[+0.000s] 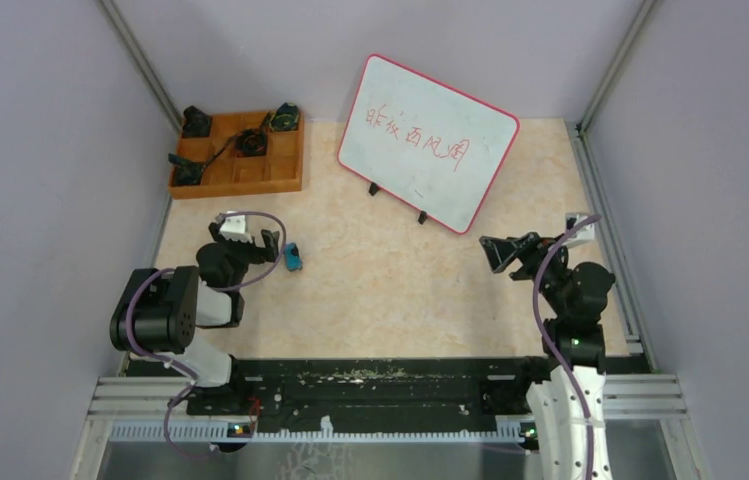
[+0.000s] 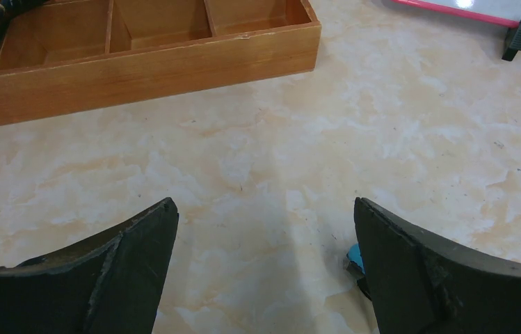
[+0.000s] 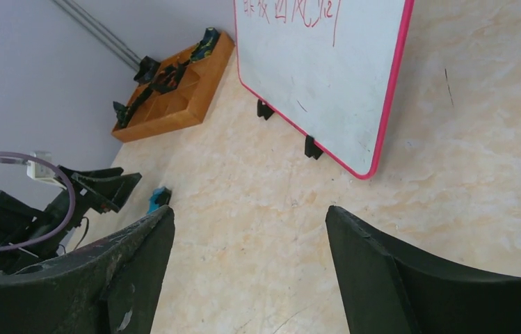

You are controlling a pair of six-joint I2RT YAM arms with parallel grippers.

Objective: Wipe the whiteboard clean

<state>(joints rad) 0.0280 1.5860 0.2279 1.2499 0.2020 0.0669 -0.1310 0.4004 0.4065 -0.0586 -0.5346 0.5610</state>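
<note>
The whiteboard (image 1: 428, 140) stands tilted on small black feet at the back centre, red-pink framed, with red handwritten characters near its top; it also shows in the right wrist view (image 3: 327, 69). A small blue and black eraser (image 1: 292, 257) lies on the table just right of my left gripper (image 1: 247, 240), which is open and empty. In the left wrist view the eraser (image 2: 355, 258) peeks out beside the right finger (image 2: 424, 271). My right gripper (image 1: 507, 254) is open and empty, in front of the board's lower right corner.
An orange compartment tray (image 1: 290, 178) with several small black parts sits at the back left; its wall shows in the left wrist view (image 2: 146, 69). Grey walls close the sides and back. A black rail runs along the near edge (image 1: 380, 385).
</note>
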